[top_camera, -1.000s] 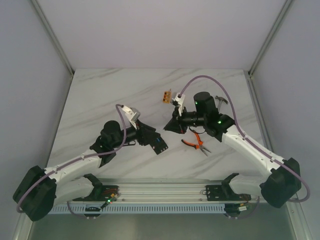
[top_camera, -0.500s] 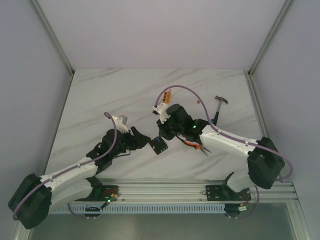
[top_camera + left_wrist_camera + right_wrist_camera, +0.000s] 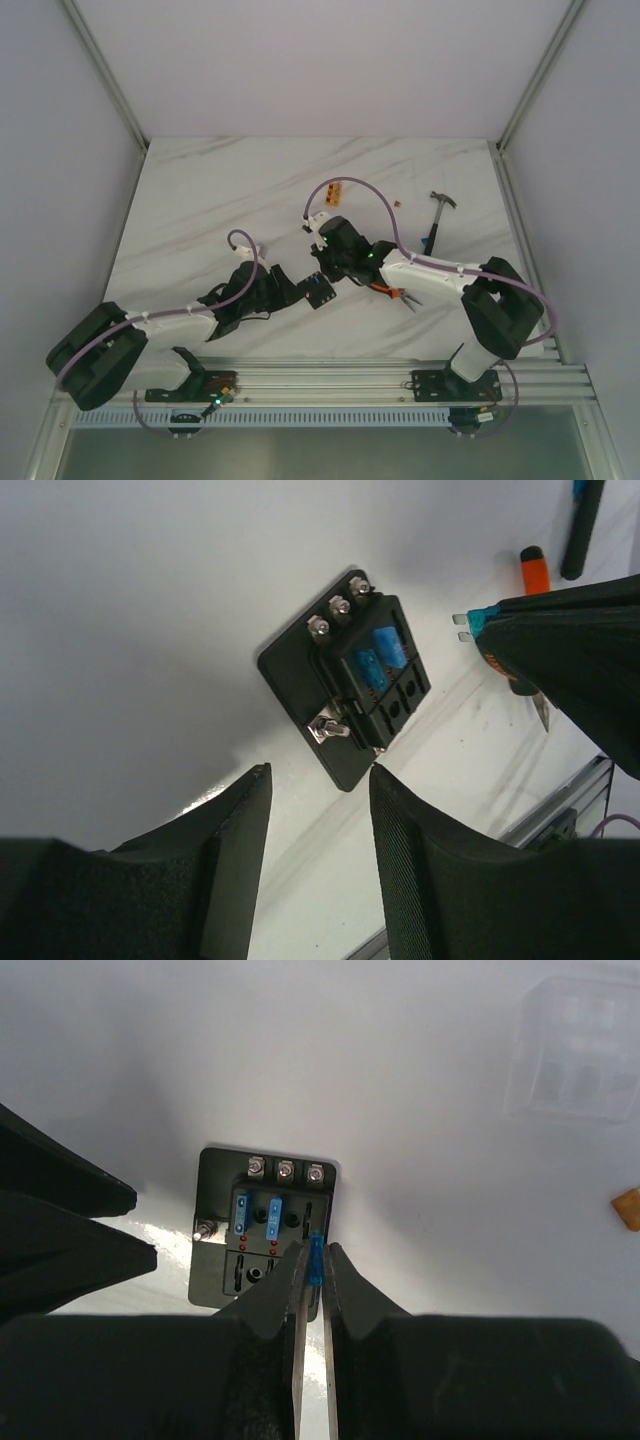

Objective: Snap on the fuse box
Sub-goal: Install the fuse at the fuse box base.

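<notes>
The fuse box [image 3: 319,291] lies flat on the white table, a black block with two blue fuses [image 3: 257,1215] in its top row and three screws along one edge. My right gripper [image 3: 316,1255] hovers over its right side, shut on a small blue fuse [image 3: 318,1258] that points at an empty slot. My left gripper [image 3: 320,772] stands open, with nothing between its fingers. The fuse box [image 3: 350,695] lies just beyond its fingertips. In the left wrist view the right gripper's finger [image 3: 570,630] comes in from the right with the fuse's prongs showing.
Orange-handled pliers [image 3: 392,288] lie right of the fuse box, under the right arm. A hammer [image 3: 437,215] lies farther right and back. A small orange block [image 3: 333,193] sits behind. A clear plastic cover [image 3: 575,1050] lies nearby. The aluminium rail [image 3: 330,380] runs along the near edge.
My right gripper has moved only slightly, to just over the fuse box, carrying the fuse. The left arm has folded lower; its gripper stays beside the box.
</notes>
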Robot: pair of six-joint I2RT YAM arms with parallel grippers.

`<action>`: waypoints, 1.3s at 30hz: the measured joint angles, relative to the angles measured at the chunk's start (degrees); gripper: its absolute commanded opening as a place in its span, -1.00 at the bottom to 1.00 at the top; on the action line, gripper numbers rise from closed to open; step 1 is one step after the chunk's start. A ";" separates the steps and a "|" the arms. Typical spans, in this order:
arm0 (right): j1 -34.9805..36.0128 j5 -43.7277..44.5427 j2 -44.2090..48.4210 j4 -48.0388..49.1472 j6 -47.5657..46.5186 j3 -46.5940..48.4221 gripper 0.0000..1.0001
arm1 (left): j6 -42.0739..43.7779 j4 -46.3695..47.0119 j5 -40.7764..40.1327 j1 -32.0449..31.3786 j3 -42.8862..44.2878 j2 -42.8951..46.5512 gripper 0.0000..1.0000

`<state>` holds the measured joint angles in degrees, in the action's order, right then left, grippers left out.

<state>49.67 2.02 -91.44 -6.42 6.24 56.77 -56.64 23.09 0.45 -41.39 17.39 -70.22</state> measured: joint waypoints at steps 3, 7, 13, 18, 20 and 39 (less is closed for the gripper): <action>0.07 0.39 -1.31 0.15 0.20 0.02 -1.00 | -1.20 1.40 0.33 -0.24 0.26 -3.02 -0.02; 0.09 0.63 -2.19 0.39 0.20 0.02 -1.00 | -2.08 1.81 0.63 -0.48 0.90 -5.07 -0.07; 0.11 0.59 -3.58 1.09 0.20 0.02 -1.00 | -2.84 2.91 0.98 -0.57 1.51 -6.54 -0.11; 0.11 0.57 -4.74 1.66 0.22 0.02 -1.00 | -3.41 3.82 1.07 -0.63 1.88 -8.50 -0.18; 0.11 0.57 -4.74 1.73 0.37 0.02 -1.00 | -3.65 4.20 1.11 -0.63 2.05 -8.96 -0.21; 0.59 0.59 -4.74 3.26 1.07 0.02 -1.00 | -4.17 4.04 1.14 -0.63 2.27 -9.46 -0.26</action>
<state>50.26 2.61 -96.18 -3.16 7.31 56.80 -60.82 27.14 1.58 -42.02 19.66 -79.68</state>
